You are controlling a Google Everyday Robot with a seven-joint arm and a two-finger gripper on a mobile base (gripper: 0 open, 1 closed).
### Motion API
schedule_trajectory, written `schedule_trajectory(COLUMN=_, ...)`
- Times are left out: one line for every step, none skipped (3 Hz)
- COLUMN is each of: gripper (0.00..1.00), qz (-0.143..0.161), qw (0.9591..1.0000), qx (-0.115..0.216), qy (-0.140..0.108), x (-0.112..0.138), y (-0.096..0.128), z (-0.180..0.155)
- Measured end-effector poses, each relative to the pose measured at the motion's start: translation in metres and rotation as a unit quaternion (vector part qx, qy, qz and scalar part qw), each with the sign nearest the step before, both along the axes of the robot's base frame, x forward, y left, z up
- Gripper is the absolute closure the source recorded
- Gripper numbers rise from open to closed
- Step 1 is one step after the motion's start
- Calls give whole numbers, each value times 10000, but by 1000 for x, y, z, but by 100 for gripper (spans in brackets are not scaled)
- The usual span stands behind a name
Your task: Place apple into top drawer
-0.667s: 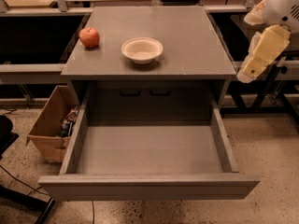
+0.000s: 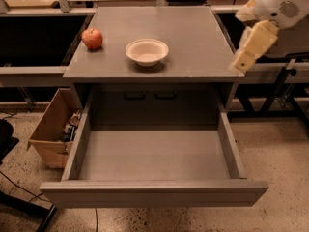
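Observation:
The small red apple (image 2: 92,38) sits on the grey cabinet top (image 2: 193,37), near its left edge and apart from everything else. The top drawer (image 2: 154,153) is pulled fully out below the cabinet top, with nothing inside. My gripper (image 2: 242,61) is a cream-coloured piece hanging at the right edge of the cabinet top. It is above the surface, far to the right of the apple, and holds nothing that I can see.
A cream-white bowl (image 2: 147,51) stands on the cabinet top between the apple and the gripper. A brown cardboard box (image 2: 50,129) with clutter sits on the floor to the left of the drawer. Metal table frames flank the cabinet on both sides.
My gripper has moved a little to the left, closer to the right edge of the cabinet top. The apple, bowl and drawer have not moved.

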State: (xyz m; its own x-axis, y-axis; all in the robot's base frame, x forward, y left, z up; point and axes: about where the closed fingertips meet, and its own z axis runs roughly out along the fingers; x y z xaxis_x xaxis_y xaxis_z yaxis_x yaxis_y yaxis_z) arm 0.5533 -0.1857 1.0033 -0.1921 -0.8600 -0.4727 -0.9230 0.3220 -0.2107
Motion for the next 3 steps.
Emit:
schedule_trajectory(gripper=0, qz=201, qw=9979, qx=578, qy=-210, x=63, y=57, z=-1)
schedule_trajectory(gripper=0, qz=-16, qw=9906, qx=1314, qy=-388, x=117, y=124, z=7)
schedule_trajectory(gripper=0, qz=-329, qw=9783, qx=1939, qy=-652, x=166, y=185, z=12)
